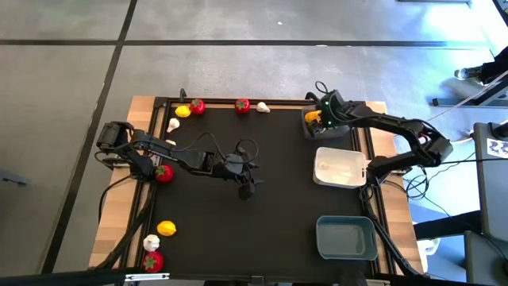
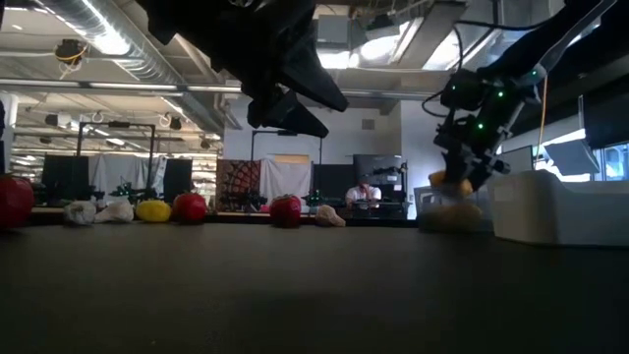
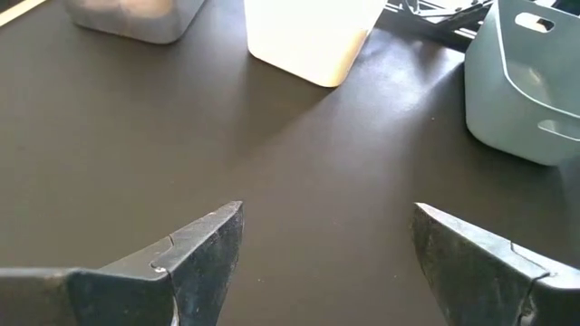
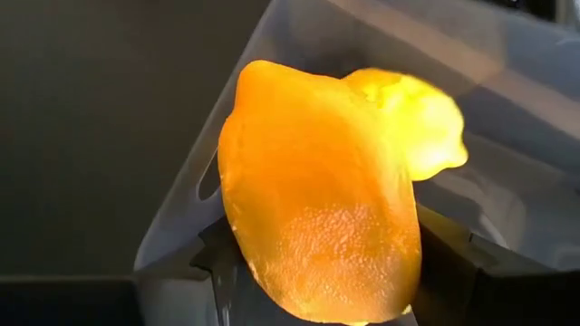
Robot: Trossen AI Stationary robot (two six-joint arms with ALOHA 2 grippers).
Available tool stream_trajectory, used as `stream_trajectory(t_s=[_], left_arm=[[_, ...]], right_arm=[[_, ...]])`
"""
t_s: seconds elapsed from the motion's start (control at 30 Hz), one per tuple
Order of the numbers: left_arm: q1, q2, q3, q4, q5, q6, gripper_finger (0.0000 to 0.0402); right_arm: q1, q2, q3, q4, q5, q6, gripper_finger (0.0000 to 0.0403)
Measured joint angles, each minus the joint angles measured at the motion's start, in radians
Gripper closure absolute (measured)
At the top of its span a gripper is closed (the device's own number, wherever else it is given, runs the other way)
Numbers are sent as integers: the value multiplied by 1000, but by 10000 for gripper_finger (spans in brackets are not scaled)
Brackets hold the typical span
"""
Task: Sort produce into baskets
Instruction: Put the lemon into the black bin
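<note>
Yellow lemon (image 4: 322, 195) sits clamped in the right gripper (image 1: 319, 117) above the dark grey basket (image 1: 327, 128) at the far right of the tabletop (image 1: 278, 199), with a second lemon (image 4: 417, 122) already inside. Just nearer stand the white basket (image 1: 341, 168) and the blue-grey basket (image 1: 347, 238). Mid-table, the left gripper (image 3: 322, 263) hangs spread wide and empty.

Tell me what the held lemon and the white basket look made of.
Lemon in the right gripper: likely soft plastic or rubber, pebbled matte skin that glows translucent. White basket: probably moulded plastic, smooth satin walls, rounded corners.
</note>
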Motion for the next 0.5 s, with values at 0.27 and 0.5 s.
stream_trajectory(t_s=[0.27,0.5], left_arm=[[0,0,0,0,-10,0,92],[0,0,0,0,-15,4,92]], right_arm=[[0,40,1,10,-16,-5,182],[0,44,-1,20,-15,-6,158]])
